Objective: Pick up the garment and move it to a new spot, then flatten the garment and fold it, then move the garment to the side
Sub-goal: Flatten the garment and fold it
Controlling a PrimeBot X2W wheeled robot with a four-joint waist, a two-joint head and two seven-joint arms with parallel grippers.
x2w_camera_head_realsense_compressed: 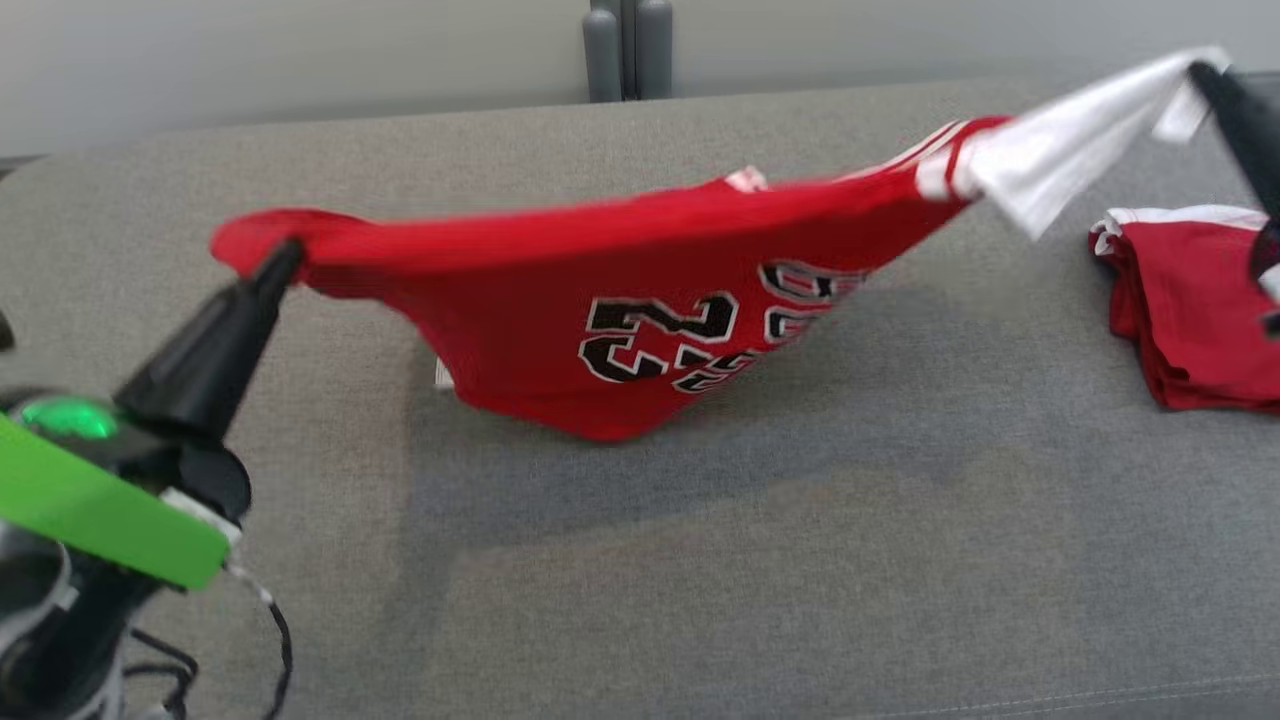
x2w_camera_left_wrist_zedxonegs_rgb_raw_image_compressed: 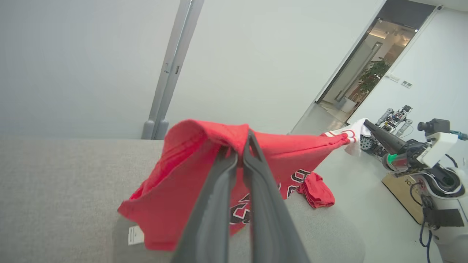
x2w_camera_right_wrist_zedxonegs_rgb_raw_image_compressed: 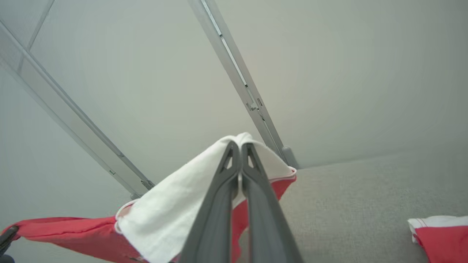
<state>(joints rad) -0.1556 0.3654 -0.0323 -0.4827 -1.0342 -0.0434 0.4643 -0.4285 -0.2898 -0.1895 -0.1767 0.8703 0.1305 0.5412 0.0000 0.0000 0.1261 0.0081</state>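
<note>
The jersey [x2w_camera_head_realsense_compressed: 560,340] sagged stretched over the desk [x2w_camera_head_realsense_compressed: 700,600], left pincer [x2w_camera_head_realsense_compressed: 287,255] clamped on its red end, right pincer [x2w_camera_head_realsense_compressed: 1198,72] on its white end.

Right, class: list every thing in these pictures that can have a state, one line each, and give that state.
red jersey: lifted and stretched out, middle sagging low over the grey surface.
left end effector: shut on the jersey's red edge.
right end effector: shut on the jersey's white part.
second red garment: folded, lying on the surface at the right.
</note>
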